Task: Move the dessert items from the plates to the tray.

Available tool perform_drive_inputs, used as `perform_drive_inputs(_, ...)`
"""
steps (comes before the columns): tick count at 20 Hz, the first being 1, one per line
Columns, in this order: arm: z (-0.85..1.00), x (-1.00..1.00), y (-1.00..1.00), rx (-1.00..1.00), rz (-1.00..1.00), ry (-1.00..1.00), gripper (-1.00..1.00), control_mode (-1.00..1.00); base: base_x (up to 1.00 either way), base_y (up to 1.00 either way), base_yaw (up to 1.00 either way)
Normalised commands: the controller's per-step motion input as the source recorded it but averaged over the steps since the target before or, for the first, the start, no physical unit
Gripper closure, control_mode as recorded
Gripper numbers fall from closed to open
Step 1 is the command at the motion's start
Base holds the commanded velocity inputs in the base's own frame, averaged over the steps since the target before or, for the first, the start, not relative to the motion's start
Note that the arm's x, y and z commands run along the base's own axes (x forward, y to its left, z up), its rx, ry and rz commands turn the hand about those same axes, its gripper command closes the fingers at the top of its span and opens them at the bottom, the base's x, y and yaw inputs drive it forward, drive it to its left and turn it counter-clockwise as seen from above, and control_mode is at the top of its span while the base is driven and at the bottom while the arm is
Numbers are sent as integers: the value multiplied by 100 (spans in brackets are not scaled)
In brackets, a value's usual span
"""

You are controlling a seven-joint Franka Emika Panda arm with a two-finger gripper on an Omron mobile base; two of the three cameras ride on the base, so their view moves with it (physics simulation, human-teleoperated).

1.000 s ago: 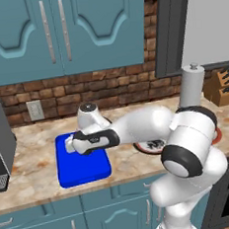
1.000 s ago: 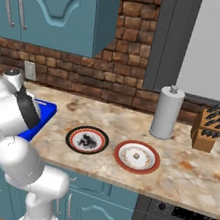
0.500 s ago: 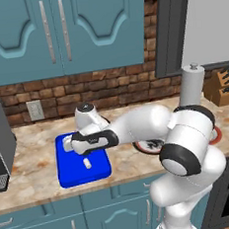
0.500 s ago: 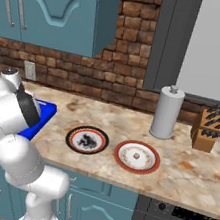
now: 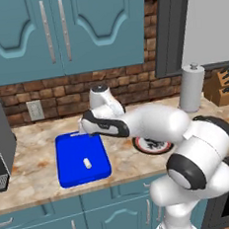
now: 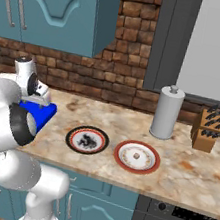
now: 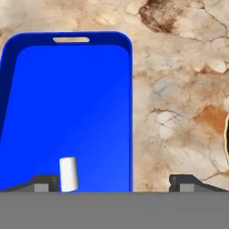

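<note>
The end effector (image 7: 114, 181) opened, dropping 1 dessert item (image 5: 87, 162) onto the tray (image 5: 70, 145).

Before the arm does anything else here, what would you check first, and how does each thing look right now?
1. First dessert lying on the tray: ok.
2. Pincer open and holding nothing: ok, its tips stand wide apart over the tray's edge.
3. Second dessert waiting on the red-rimmed plate: ok, a small lump sits at its centre.
4. Black-rimmed plate free of dessert: cannot tell, its dark pattern could hide a small lump.
5. Free room on the tray for the second dessert: ok, most of the blue is bare.
</note>
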Motion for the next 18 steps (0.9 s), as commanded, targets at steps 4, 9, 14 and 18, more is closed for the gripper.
perform_drive_inputs(4,0,20,-100,0,-15,0,-100,-100,0,0,0)
perform_drive_inputs(9,0,21,-100,0,-8,0,-100,-100,0,0,0)
perform_drive_inputs(14,-15,18,-100,0,-6,0,-100,-100,0,0,0)
perform_drive_inputs(18,-27,0,-100,0,0,-5,-100,-100,0,0,0)
